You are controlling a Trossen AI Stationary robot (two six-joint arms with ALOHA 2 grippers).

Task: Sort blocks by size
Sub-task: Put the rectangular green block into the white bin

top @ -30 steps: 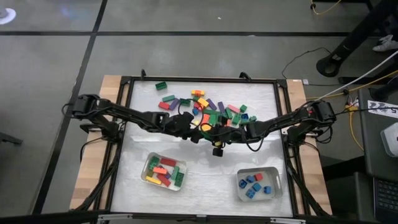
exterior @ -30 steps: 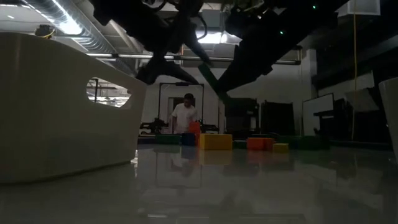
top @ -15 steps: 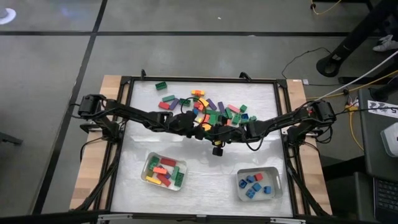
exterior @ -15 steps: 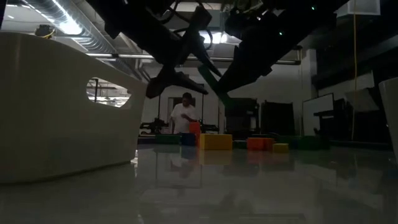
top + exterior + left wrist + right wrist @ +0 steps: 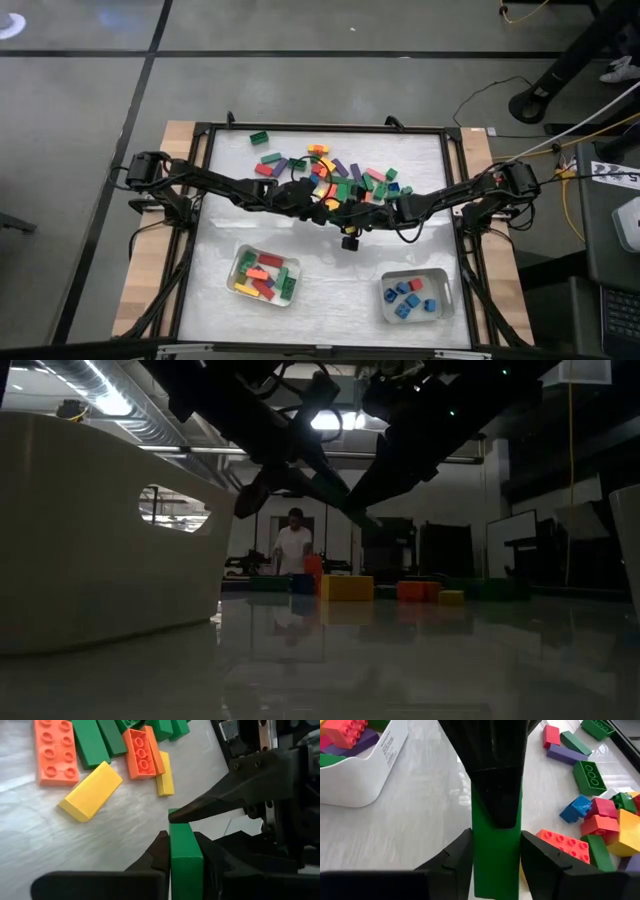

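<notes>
Above the table, seen from overhead: both arms meeting at centre, the left gripper point(image 5: 322, 204) and right gripper point(image 5: 352, 209) nearly touching beside the heap of blocks point(image 5: 340, 178); fingers too dark and crowded to read. Long bricks in the left tray point(image 5: 264, 275), small blue ones in the right tray point(image 5: 414, 297).

At table height: arms mere silhouettes, cut off above, a green brick point(image 5: 335, 488) slanting between them; a person point(image 5: 293, 546) far behind.

From the left wrist: fingers clamped on one end of the green brick point(image 5: 184, 855), the other gripper's fingertip just past it.

From the right wrist: fingers point(image 5: 541, 852) flanking the same brick point(image 5: 496, 857), grip unclear; left gripper's dark tip covering its far end.
</notes>
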